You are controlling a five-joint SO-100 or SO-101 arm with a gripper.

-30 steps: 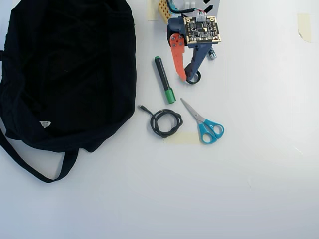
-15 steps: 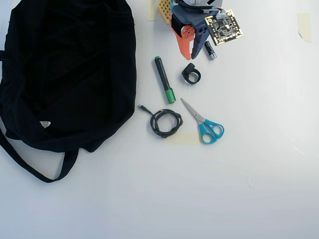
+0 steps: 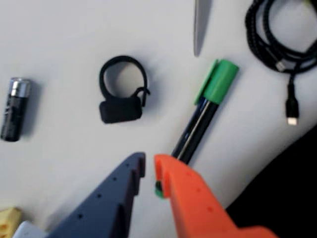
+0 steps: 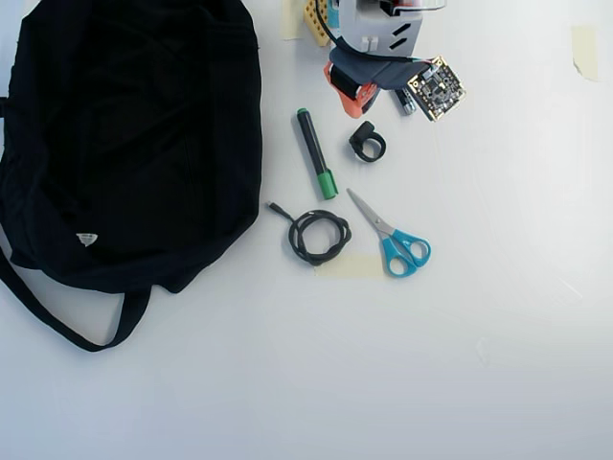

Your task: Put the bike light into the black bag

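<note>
Gripper [image 3: 149, 171] jaws are nearly closed, nothing held; the bike light [image 3: 122, 90] sits just ahead, so the nearer green marker [image 3: 200, 116] could easily get nudged instead.

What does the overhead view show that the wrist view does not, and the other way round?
Only the overhead view shows the whole large black fabric bag with its strap and white label, the blue-handled scissors in full, and the arm from above. Only the wrist view shows the gripper close up, its blue and orange fingers nearly together and holding nothing, and the cable's plug. Both show the small black bike light with its ring strap lying free on the white table, the green-capped marker, the coiled black cable and the short black cylinder with a silver tip.
</note>
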